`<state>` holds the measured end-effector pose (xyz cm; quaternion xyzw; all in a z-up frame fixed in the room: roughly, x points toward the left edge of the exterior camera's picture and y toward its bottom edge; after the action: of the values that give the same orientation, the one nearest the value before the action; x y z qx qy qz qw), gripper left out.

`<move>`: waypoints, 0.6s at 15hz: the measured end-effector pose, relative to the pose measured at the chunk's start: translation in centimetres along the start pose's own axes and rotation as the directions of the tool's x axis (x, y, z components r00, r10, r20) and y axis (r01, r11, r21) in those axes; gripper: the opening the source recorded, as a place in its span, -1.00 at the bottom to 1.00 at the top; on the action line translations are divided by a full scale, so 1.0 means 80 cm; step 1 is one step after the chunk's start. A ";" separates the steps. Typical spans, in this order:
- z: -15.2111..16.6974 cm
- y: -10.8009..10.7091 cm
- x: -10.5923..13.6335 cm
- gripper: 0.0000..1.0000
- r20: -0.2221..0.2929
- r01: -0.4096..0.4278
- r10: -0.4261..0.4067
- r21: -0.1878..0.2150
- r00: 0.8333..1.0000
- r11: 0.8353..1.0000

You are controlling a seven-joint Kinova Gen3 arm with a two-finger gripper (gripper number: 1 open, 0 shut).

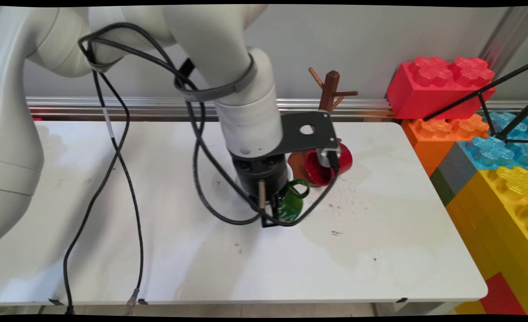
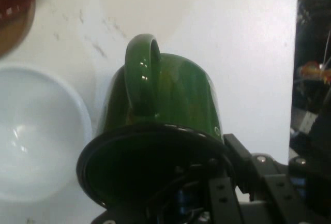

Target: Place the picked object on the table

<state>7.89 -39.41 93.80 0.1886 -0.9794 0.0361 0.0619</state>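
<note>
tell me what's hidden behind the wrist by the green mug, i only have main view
Observer: A white bowl, right beside the mug.
Operator: anything in it
Observer: No. The part of the bowl that shows in the hand view is empty.
Operator: which way does the mug's mouth point
Observer: Toward the gripper fingers in the hand view. The handle is uppermost in that view.
</note>
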 end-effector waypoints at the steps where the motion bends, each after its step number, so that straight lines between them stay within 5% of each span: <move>1: -0.003 0.000 -0.007 -1.00 0.014 -0.002 0.002 0.000 1.000 1.000; 9: -0.021 -0.001 -0.064 -1.00 0.101 -0.021 0.021 -0.003 0.995 1.000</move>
<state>12.85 -37.46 94.80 0.1797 -0.9833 0.0261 0.0123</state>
